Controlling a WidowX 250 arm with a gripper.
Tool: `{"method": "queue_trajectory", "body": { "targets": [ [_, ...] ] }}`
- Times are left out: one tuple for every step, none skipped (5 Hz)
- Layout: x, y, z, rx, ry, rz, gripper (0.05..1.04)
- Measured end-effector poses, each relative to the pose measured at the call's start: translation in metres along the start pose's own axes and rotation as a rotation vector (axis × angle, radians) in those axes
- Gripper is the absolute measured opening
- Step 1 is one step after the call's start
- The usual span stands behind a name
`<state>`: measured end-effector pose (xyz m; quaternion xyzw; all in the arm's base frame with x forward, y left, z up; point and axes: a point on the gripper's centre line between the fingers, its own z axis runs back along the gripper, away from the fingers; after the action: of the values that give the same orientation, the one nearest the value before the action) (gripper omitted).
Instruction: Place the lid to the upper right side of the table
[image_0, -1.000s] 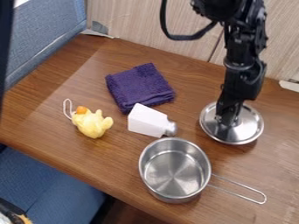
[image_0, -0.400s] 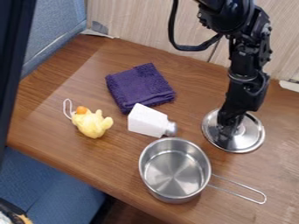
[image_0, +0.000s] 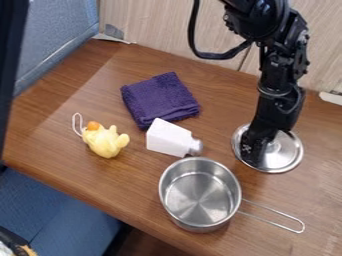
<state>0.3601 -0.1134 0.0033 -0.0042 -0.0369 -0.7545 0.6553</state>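
The gripper (image_0: 256, 146) hangs low at the right side of the table, in front of the left part of the round silver lid (image_0: 287, 154). To the right of the gripper, the lid's shiny rim and part of its centre show; its left middle is hidden behind the gripper. The lid is on the right part of the wooden table (image_0: 220, 100), behind and to the right of the metal pot.
The metal pot (image_0: 199, 196) stands near the front, its wire handle pointing right. A white bottle (image_0: 171, 138) lies behind it, with a folded purple cloth (image_0: 159, 100) farther back and a yellow plush toy (image_0: 105, 141) on the left. A wooden panel (image_0: 160, 27) borders the back.
Over the last second the lid has shifted slightly toward the front and right, and the gripper has come lower with it. Most recently the gripper has edged left relative to the lid.
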Motion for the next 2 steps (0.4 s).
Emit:
{"method": "queue_trajectory", "body": {
  "targets": [
    [0.002,0.000,0.028,0.060,-0.012,-0.009,1.001],
    [-0.002,-0.001,0.055,0.129,-0.020,-0.003,1.001]
  ]
}}
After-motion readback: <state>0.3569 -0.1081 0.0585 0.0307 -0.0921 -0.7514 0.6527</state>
